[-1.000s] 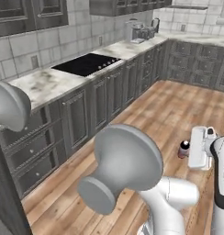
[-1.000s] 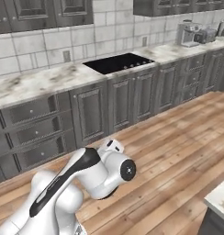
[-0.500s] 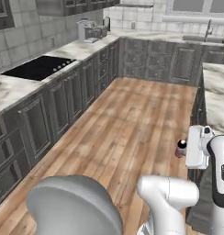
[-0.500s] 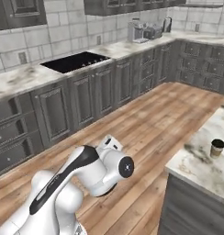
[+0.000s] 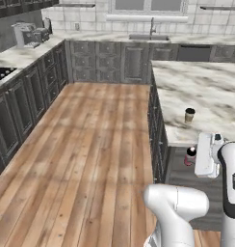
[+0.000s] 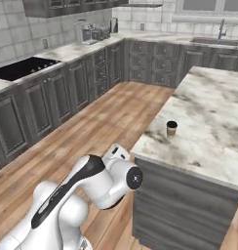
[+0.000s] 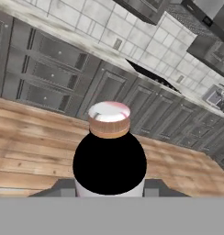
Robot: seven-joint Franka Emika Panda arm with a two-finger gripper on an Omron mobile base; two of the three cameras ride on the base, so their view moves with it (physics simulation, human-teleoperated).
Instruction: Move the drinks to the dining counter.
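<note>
– Grip on the drink, how did it look?
– The white arm's two-finger gripper (image 5: pixel 196 156) was closed narrowly on the slim pink bottle with a pale cap (image 5: pixel 189 156). In the hand view the bottle (image 7: pixel 109 158) stood right between the fingertips, its rounded shoulder and pale top rising towards the camera.
– And where was it?
– In the air, upright, just beside the dark grey panelled base of the dining counter with the white veined marble top (image 5: pixel 213 89), and lower than that top.
– How would you expect it to handle?
– Light and stiff, I'd judge, with a smooth wall that could slip. It was tall for its width, so it would tip easily when set down. The hold looked to be on the body below the shoulder, which seemed the right place: straight sides, and the weight hanging low.
– And the other drink?
– The tan-brown paper coffee cup with a black lid (image 6: pixel 171 128) stood on the marble near the counter's edge. Its paper wall would be soft and would crush under a hard squeeze, so I'd take it gently at mid-height, never by the lid
</note>
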